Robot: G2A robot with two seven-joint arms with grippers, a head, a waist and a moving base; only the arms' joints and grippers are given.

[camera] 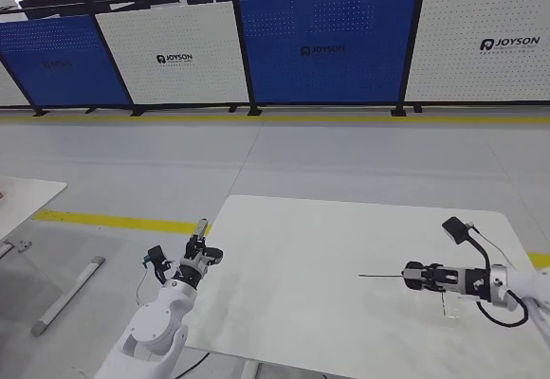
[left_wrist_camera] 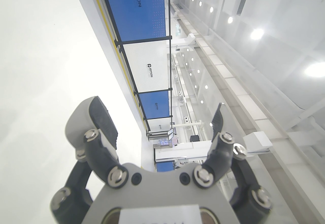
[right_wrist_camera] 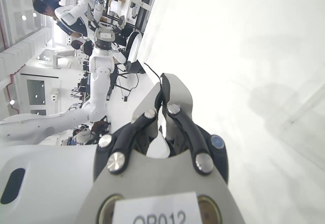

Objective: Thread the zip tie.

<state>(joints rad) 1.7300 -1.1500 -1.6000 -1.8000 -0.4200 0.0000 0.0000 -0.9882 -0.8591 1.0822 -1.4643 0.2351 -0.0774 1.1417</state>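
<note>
Two arms work at one white table (camera: 351, 313), well apart from each other. The right gripper (camera: 408, 276) is over the right part of the table, toward the near side, aimed left across the surface, with its fingers pinched together on the zip tie (camera: 381, 277). The tie is a thin black strip that sticks out leftward from the fingertips, roughly level, its free end pointing toward the table's middle. From the right wrist, the same gripper (right_wrist_camera: 162, 85) has its tips pressed together with the zip tie (right_wrist_camera: 152, 71) clamped between them. A short, slightly curved length of black strap pokes out past the tips, with the table (right_wrist_camera: 241, 31) beyond. Which end of the tie is held: cannot tell. The left gripper (camera: 202, 239) is at the table's left edge, toward the far corner, pointing to the far side. From the left wrist, that gripper (left_wrist_camera: 162, 118) is spread wide, its ribbed black pads (left_wrist_camera: 102, 118) well apart and gripping nothing, and the table (left_wrist_camera: 38, 57) lies alongside it. The zip tie and the left gripper do not touch; a broad stretch of tabletop lies between them. Beyond the far side is grey floor with a yellow line (camera: 284, 117), then a row of blue and white perforated panels (camera: 327, 47). A second table (camera: 14, 204) stands off to the left.
</note>
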